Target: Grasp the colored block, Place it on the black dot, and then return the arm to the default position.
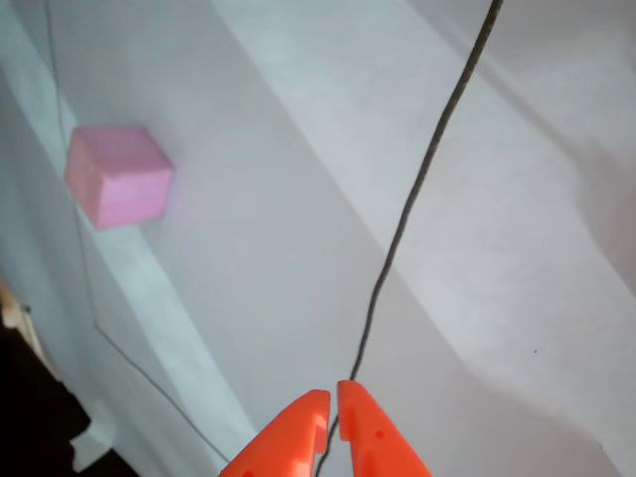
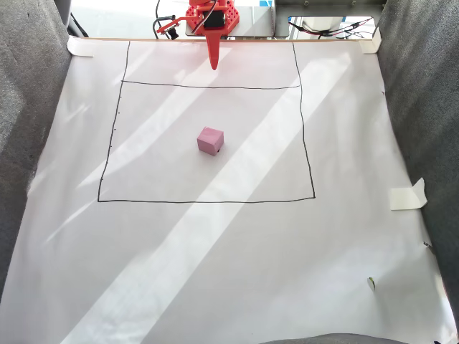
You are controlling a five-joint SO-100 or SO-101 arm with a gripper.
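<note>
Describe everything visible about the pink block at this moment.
The pink block is a small matte cube, foam-like, with slightly rough faces and soft edges. It rests flat on the white paper, inside the hand-drawn black rectangle, near its middle, turned a little askew to the lines. Nothing touches it but the paper. The gripper is well clear of it, its orange jaws nearly closed on nothing.

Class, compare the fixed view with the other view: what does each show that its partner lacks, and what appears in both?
The fixed view alone takes in the whole drawn square, the tape tabs at the paper's edges, the grey fabric on both sides and the arm's red base. The other view alone gives a close look at the orange claw, its tips nearly touching above a dark line. Both show the pink cube resting free on the white paper, apart from the claw.
</note>
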